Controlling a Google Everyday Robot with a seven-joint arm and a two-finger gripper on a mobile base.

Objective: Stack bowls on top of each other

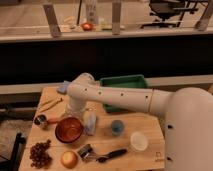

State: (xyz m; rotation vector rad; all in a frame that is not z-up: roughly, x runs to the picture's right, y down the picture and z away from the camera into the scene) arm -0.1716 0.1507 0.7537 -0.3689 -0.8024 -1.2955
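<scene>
Gripper (75, 114) sat at the end of the arm, hanging down just behind the orange-red bowl (69, 129), w/ the bowl directly in front of and below it, left of the table's (102, 142) middle. Fingers hidden by the wrist — can't tell spread or closed. Only one bowl was clearly in view; purple one not made out.
</scene>
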